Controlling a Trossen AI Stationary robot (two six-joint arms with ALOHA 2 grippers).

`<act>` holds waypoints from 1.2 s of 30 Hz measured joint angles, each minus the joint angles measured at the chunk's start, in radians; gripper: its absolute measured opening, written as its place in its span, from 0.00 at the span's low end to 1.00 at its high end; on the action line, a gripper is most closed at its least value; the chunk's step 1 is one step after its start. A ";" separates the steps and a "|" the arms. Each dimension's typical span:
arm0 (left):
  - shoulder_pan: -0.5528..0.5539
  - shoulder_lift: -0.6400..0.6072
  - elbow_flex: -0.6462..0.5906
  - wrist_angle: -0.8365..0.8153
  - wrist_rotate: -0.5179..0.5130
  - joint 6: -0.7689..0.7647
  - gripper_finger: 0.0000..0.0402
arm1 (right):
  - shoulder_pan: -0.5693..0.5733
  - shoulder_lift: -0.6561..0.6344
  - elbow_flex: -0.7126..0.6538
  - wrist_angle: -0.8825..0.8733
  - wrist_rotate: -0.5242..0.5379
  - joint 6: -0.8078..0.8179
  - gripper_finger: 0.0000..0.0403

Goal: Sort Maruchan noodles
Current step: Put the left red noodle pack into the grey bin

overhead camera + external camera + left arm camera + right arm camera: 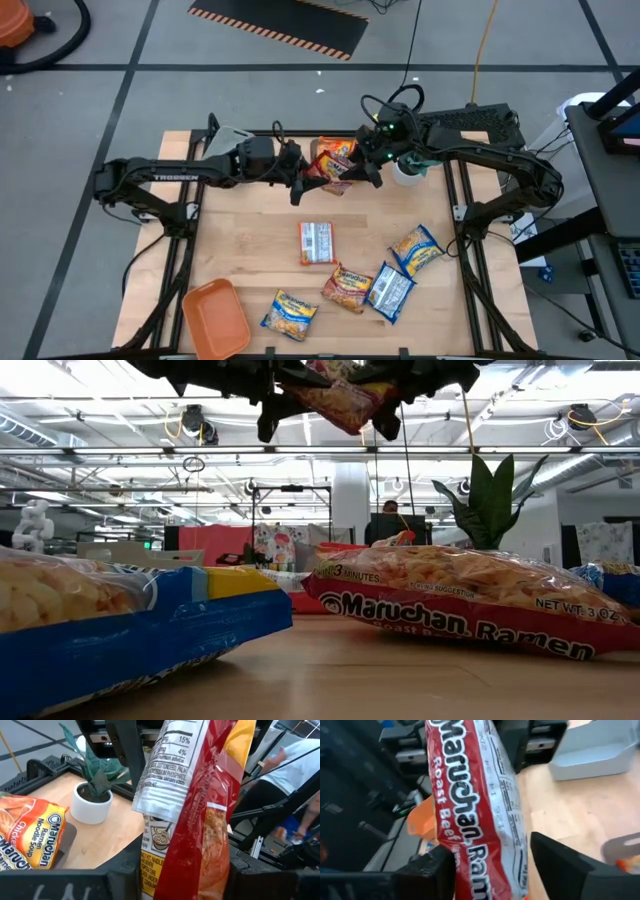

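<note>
Maruchan noodles lie in two groups in the high view: we see five packets (346, 287) spread over the near half of the table (250, 250), and an orange packet (334, 152) flat at the far edge, just beside the lifted red packet (336, 178). We find the left gripper (306, 182) and the right gripper (362, 172) meeting at this red packet, above the far middle of the table, each from its own side. An orange tray (216, 318) sits at the near left corner; a white plant pot (408, 172) stands under the right arm. In the low view, we see the red packet hanging between both grippers, clear of the table. In the left wrist view, the left fingers are closed narrowly on the red packet's lower edge. In the right wrist view, one dark finger (432, 870) lies against the red packet, the other (560, 865) stands apart from it, so the right hand is wide.
</note>
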 joint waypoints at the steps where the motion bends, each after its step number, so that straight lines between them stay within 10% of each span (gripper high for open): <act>1: 0.006 -0.005 0.000 -0.001 0.007 0.000 0.35 | 0.000 -0.007 0.000 0.006 0.016 0.015 0.58; 23: 0.194 -0.181 0.001 -0.253 0.232 0.116 0.35 | -0.002 -0.060 0.000 0.113 0.397 0.193 0.67; 36: 0.341 -0.313 0.001 -0.562 0.149 0.176 0.35 | 0.010 -0.127 -0.002 0.149 0.501 0.301 0.67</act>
